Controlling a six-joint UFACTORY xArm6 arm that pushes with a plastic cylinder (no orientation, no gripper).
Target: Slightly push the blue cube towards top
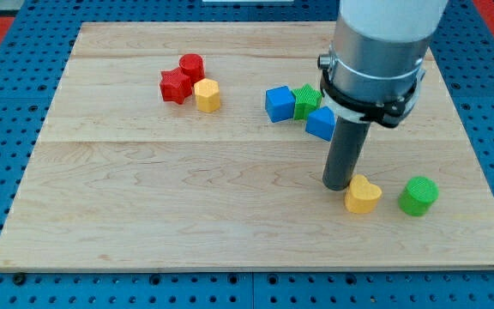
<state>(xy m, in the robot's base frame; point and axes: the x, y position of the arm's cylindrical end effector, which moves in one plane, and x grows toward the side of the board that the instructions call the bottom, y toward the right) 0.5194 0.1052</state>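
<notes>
One rod, no fingers to judge: my tip (339,184) touches the yellow block (363,195), below the blue cube (280,104).

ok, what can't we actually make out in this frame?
- Second blue block: right part hidden behind the arm, shape unclear.
- Green block beside the blue cube: right side behind the arm, shape unclear.
- My tip: contact with the yellow block can't be judged.
- Arm: cut off by the view's top.

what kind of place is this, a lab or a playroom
Probably a robotics lab bench: a wooden board lies on a blue perforated base, small coloured blocks such as the blue cube are scattered about, and my tip rests beside a yellow block.
</notes>
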